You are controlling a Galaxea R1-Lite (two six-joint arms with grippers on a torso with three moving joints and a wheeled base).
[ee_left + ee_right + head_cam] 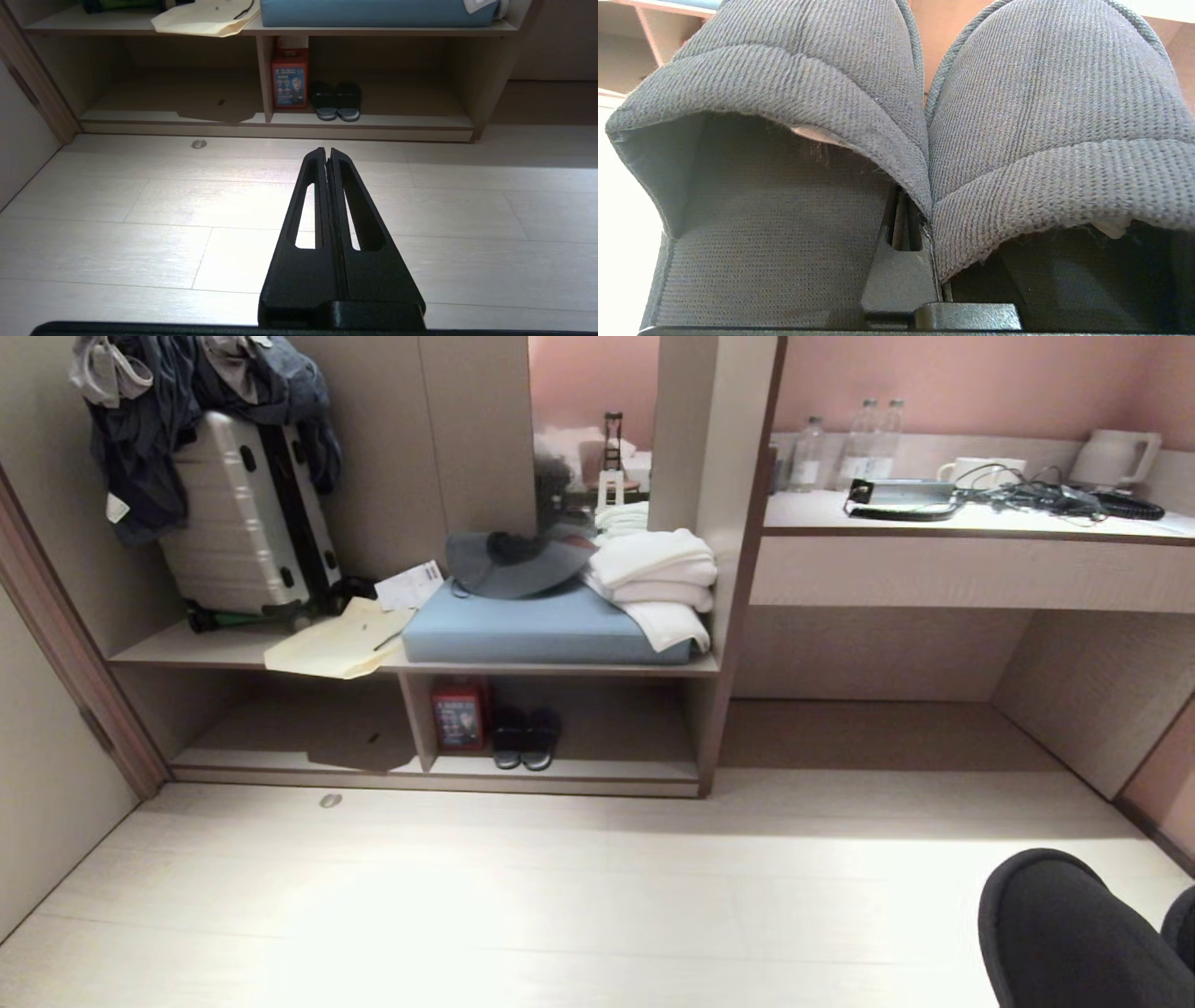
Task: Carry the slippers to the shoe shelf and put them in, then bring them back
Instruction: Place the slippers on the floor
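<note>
Both slippers (1017, 140) hang pinched by their touching inner edges in the right gripper (908, 224), so far from the shelf (560, 767) one could slip free.

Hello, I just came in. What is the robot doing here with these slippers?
The right gripper is shut on the slippers, a grey ribbed pair pinched together where their inner edges meet. In the head view they show at the lower right, above the floor, some way from the shoe shelf. That low cubby already holds a darker pair of slippers beside a red box. The left gripper is shut and empty, pointing toward the shelf. The slippers are not yet put in.
</note>
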